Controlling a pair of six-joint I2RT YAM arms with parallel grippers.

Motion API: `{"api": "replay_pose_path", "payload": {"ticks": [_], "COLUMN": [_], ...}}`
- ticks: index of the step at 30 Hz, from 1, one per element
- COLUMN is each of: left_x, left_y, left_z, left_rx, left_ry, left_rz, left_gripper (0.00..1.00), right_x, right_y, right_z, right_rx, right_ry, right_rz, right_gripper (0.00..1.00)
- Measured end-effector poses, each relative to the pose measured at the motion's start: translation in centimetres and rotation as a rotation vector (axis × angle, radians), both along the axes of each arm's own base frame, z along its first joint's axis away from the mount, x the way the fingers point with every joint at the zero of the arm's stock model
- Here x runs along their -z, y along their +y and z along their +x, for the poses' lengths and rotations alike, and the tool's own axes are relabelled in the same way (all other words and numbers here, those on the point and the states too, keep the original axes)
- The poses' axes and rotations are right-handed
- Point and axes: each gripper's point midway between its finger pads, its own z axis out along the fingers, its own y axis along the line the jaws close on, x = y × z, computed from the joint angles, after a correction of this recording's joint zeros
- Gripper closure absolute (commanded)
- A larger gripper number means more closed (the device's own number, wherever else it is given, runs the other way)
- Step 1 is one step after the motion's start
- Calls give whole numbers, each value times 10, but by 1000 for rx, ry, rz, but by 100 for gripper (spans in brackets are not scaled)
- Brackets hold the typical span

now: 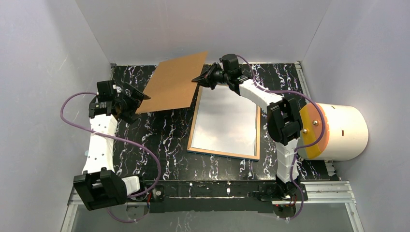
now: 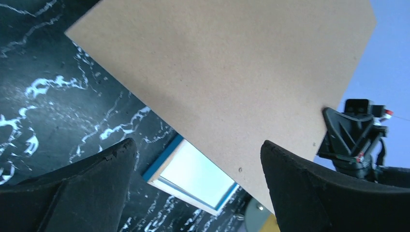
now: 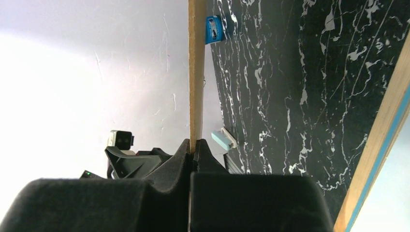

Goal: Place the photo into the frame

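While the right gripper is clamped tight on the 3 o'clock edge of the brown backing board, only a thin strip of that edge sits between its fingers. The board hangs tilted above the table. The left gripper is spread as wide as it goes and holds nothing. It sits at the board's 8 o'clock corner, and I can't tell whether it touches.

The frame lies flat, wood-coloured back up and a white sheet showing, at 4 o'clock from the board. Its 11 o'clock corner is just beside the gripped edge. The photo shows in no view, so I can't tell where it is.

Risks:
- An edge pinch on a wide panel means the board's weight could pivot it or slide it out, dropping it onto the frame.
- If the left fingers close off-line, they could knock the corner and twist the board in the right grip.
- With the photo unlocated, the board could go back in without it.
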Motion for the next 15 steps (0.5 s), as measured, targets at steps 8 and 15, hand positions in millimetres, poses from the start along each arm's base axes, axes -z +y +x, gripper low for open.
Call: {"api": "replay_pose_path", "payload": {"ticks": [8,15], "left_x": [-18,9], "left_y": [-11,-23], "left_z": [-11,-9], "left_rx": [-62,-105], "left_ry": [-60,-48], "left_rz": [-97,-228], "left_gripper": [15,25], "right_x": [-3,-7], "right_y": [4,5], "right_z": [-4,-4], "right_rx": [-10,5], "right_ry": [65,139], "right_rz": [45,89], "right_gripper": [99,99]}}
